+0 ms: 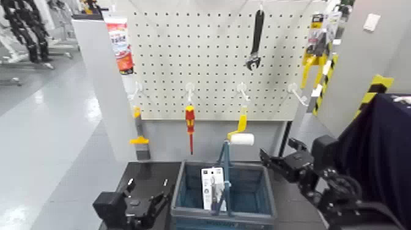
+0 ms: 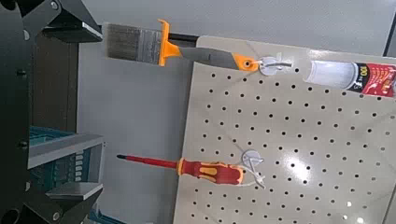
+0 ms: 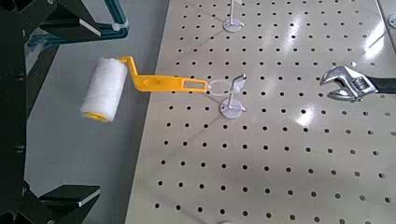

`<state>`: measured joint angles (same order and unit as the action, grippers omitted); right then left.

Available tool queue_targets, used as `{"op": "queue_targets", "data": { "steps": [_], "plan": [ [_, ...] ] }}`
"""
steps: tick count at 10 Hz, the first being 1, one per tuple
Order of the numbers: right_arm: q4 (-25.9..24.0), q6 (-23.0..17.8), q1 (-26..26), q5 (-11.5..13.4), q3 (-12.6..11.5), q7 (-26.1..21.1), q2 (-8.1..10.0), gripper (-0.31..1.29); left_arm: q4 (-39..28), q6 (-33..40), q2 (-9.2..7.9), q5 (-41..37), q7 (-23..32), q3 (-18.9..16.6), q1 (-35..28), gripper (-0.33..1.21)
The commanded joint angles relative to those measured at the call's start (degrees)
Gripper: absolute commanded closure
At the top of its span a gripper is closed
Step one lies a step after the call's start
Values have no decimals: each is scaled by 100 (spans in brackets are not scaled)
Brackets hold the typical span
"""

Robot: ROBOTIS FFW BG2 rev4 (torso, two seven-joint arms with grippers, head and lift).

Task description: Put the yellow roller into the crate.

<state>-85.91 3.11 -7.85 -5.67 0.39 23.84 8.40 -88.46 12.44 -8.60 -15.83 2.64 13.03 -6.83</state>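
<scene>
The yellow roller (image 1: 240,132) hangs from a pegboard hook, its white head just above the crate's far edge. In the right wrist view the roller (image 3: 105,89) hangs at the left, handle hooked on a peg. The crate (image 1: 263,202), dark blue-grey with a tall blue hoop handle (image 1: 225,164), stands on the table below the pegboard. My right gripper (image 1: 276,153) is open and empty, right of the roller and a little below it, apart from it; it also shows in the right wrist view (image 3: 75,107). My left gripper (image 1: 148,185) is open and empty, low at the crate's left.
A white box (image 1: 212,186) stands inside the crate. On the pegboard hang a red-and-yellow screwdriver (image 1: 190,122), a black wrench (image 1: 255,38), an orange-handled brush (image 2: 149,42) and a tube (image 1: 120,44). A dark cloth-covered object (image 1: 379,153) stands at the right.
</scene>
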Motion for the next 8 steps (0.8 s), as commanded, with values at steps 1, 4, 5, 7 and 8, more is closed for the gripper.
{"op": "queue_targets", "data": {
  "steps": [1,4,5,7,8],
  "plan": [
    [637,-223,-586,-136,199,121,118,13,-4,4,-19,-16,0,33,15,17],
    [1490,-575,-1245,-382,471,288,153,13,-4,13,-55,-43,0,68,59,17],
    [1788,-671,-1447,-461,568,367,153,13,4,13,-63,-51,0,77,59,17],
    [2483,-979,-1842,-637,717,622,83,13,22,13,-72,-60,0,112,94,17],
    [2799,-1102,-2036,-663,779,728,39,13,31,22,-63,-60,0,121,94,17]
  ]
}}
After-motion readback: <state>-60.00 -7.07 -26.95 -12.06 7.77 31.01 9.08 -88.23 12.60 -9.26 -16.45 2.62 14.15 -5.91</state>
